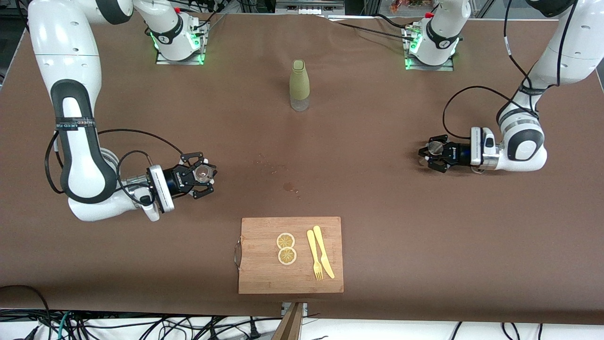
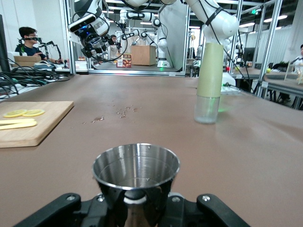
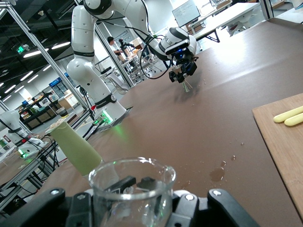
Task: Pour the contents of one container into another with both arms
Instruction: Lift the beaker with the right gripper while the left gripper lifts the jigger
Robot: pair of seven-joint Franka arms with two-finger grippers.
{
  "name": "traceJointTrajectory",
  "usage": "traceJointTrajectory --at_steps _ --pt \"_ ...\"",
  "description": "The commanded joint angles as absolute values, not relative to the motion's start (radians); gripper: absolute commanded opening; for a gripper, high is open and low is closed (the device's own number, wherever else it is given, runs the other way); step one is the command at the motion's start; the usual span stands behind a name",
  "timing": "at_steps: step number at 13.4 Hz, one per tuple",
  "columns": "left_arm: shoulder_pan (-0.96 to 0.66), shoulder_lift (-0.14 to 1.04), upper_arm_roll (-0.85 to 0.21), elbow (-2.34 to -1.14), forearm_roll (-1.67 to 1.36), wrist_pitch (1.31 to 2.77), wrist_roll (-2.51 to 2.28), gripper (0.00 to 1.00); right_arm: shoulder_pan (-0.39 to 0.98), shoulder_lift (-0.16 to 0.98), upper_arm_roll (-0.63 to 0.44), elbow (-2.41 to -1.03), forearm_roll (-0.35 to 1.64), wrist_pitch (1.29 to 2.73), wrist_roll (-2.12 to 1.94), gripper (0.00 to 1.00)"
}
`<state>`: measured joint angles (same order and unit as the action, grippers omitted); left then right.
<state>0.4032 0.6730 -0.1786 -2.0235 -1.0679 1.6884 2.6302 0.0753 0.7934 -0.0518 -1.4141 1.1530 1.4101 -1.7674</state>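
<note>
A glass beaker (image 1: 204,173) sits clamped in the right gripper (image 1: 202,175) at center-left of the front view; a steel cup (image 1: 434,149) is gripped by the left gripper (image 1: 432,156) at center-right. Between them lies bare brown table (image 1: 358,189), a green bottle (image 1: 299,85) upper center, a cutting board (image 1: 264,276) below.

You're looking at a wide table (image 1: 377,189) covered in brown sheeting, with a tangle of black cables (image 1: 141,328) hanging below its edge nearest the front camera. Past the table, your wrist views open onto a lab hall: metal frame posts (image 2: 66,38), long ceiling strip lights (image 3: 33,52), more benches and a cardboard box (image 2: 143,55). You can see a seated person with glasses (image 2: 29,41) at a desk, and a whiteboard stands farther off
</note>
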Motion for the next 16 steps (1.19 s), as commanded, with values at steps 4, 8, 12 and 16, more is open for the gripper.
traceJointTrajectory --at_steps 4,8,12,16 --pt "0.376 0.623 -0.36 -1.985 -1.136 1.869 2.464 0.0 0.066 0.761 -0.077 -1.41 1.128 1.301 -1.741 0.06" --pt "0.298 0.638 -0.432 -1.96 -1.316 2.018 2.445 0.0 0.064 0.738 -0.09 -1.41 1.049 1.235 -1.752 0.06" --pt "0.149 0.686 -0.456 -1.905 -1.53 2.181 2.444 0.0 0.066 0.726 -0.089 -1.41 1.031 1.166 -1.756 0.06" --pt "0.026 0.718 -0.456 -1.839 -1.673 2.298 2.442 0.0 0.08 0.721 -0.077 -1.413 0.962 1.123 -1.756 0.06"
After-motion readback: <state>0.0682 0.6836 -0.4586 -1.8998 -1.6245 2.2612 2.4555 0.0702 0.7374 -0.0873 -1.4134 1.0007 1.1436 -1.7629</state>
